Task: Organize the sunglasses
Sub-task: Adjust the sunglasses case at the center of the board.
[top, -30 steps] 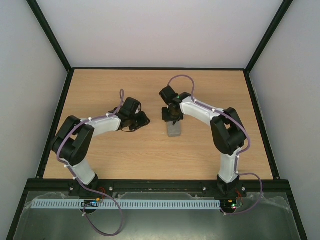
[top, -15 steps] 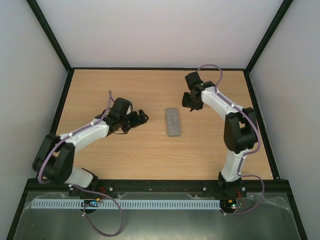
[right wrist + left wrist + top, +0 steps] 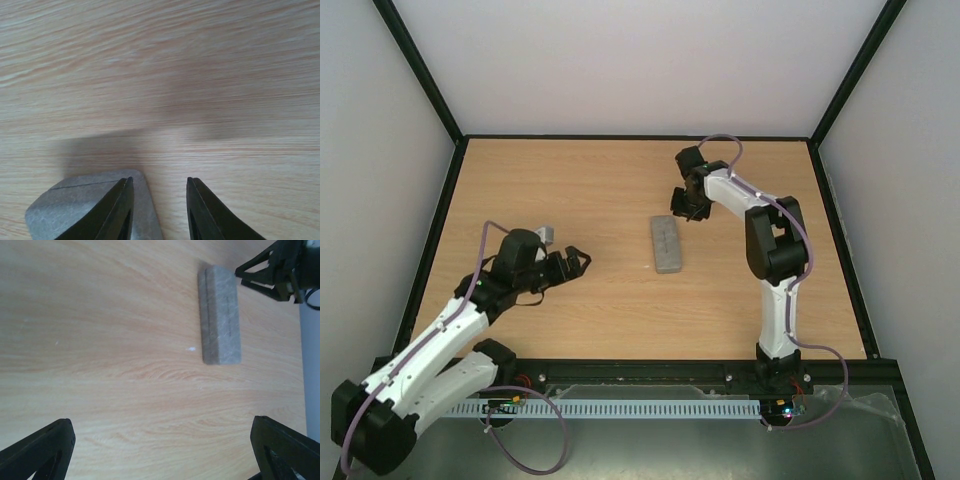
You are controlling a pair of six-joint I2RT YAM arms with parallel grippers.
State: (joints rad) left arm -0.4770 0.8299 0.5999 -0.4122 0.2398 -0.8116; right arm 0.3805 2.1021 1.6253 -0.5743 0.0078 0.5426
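Nearest the arm bases, the left tool (image 3: 578, 264) hangs over the near-left part of the wooden tabletop (image 3: 560, 180). Its fingers are spread wide with nothing between them, and it is well apart from everything else. Farther in, near the middle, a grey rectangular case (image 3: 666, 243) lies flat and closed, its long side running near to far. Just at its far end the right tool (image 3: 682, 209) sits low, fingers a little apart and empty, one finger overlapping the case's corner in its wrist view. The sunglasses show in no view; where they are cannot be told.
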